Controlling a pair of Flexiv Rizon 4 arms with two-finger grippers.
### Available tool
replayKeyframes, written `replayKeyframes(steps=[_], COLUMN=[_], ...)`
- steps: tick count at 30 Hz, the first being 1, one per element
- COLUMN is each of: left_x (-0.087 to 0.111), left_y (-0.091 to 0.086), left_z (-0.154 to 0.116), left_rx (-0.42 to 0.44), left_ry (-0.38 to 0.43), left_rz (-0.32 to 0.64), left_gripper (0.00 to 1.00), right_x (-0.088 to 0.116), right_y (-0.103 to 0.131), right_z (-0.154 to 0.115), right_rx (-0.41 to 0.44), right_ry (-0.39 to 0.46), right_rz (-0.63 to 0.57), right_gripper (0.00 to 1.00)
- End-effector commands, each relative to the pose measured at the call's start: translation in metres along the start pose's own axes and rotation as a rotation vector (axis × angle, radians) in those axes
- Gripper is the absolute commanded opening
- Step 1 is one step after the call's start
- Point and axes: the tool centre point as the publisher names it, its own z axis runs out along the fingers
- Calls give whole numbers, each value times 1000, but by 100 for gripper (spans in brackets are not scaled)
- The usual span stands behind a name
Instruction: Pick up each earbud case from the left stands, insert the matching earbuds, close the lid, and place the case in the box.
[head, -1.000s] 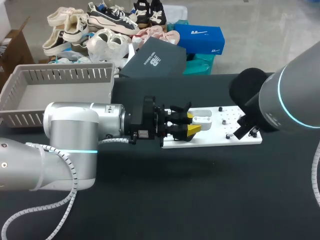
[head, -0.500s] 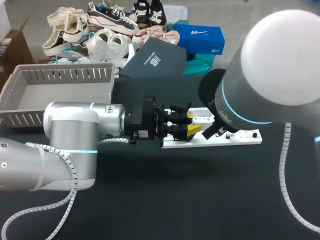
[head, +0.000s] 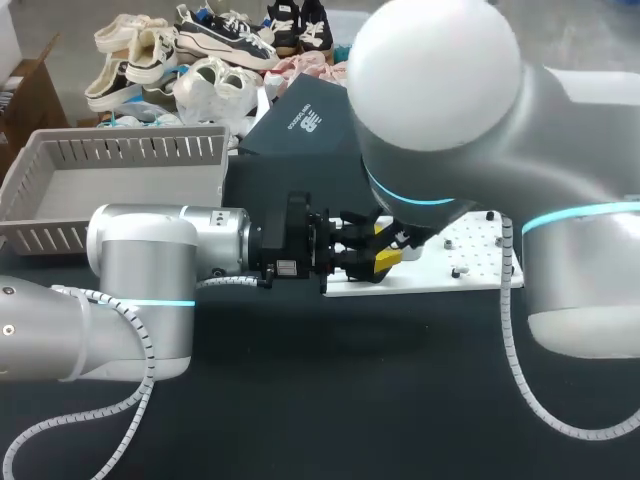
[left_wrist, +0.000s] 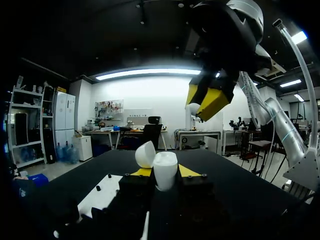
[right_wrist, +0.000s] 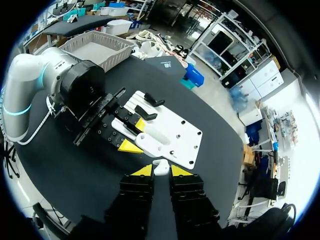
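Note:
My left gripper (left_wrist: 165, 172) is shut on a white earbud case (left_wrist: 165, 169), held upright with its lid (left_wrist: 145, 154) tipped open. Close above the case hangs my right gripper (left_wrist: 206, 101). In the right wrist view, my right gripper (right_wrist: 161, 170) is shut on a small white earbud (right_wrist: 161, 166), just above the case (right_wrist: 151, 142) in my left gripper (right_wrist: 135, 136). In the head view my left gripper (head: 380, 248) sits at the white stand plate's (head: 470, 262) left end. My bulky right arm (head: 440, 130) hides the case and its own gripper there.
A grey slatted basket (head: 130, 150) stands at the table's back left. The white stand plate (right_wrist: 175, 135) carries small black pegs and lies right of centre. Dark table surface lies open in front of both arms.
My right arm has swung left across the stand plate and now hangs over my left gripper and the case. My left arm and the case have not moved.

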Motion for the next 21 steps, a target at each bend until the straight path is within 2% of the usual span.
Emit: replayKeyframes(steps=[1, 6, 7, 9, 11, 13, 14, 16, 21], left_x=[0, 0, 0, 0, 0, 0, 0, 0, 0], left_y=[-2, -2, -2, -2, -2, -2, -2, -2, -2], left_z=[0, 0, 0, 0, 0, 0, 0, 0, 0], left_rx=[-6, -6, -6, -6, -6, -6, -6, -6, -6], left_ry=[-1, -1, -1, -1, -1, -1, -1, -1, -1], left_rz=[2, 2, 2, 2, 2, 2, 2, 2, 2], left_gripper=[0, 0, 0, 0, 0, 0, 0, 0, 0], right_x=[-2, -2, -1, 2, 1, 1, 0, -2, -5], right_y=[1, 1, 1, 2, 1, -1, -4, -11, -17], right_z=[-2, -2, -1, -2, 1, 2, 4, 9, 9], right_rx=[2, 2, 30, 7, 119, 100, 123, 118, 154], right_ry=[11, 11, 6, 34, 44, 106, 107, 146, 183], right_rz=[1, 1, 13, 89, 185, 289, 340, 450, 514], right_gripper=[0, 0, 0, 0, 0, 0, 0, 0, 0])
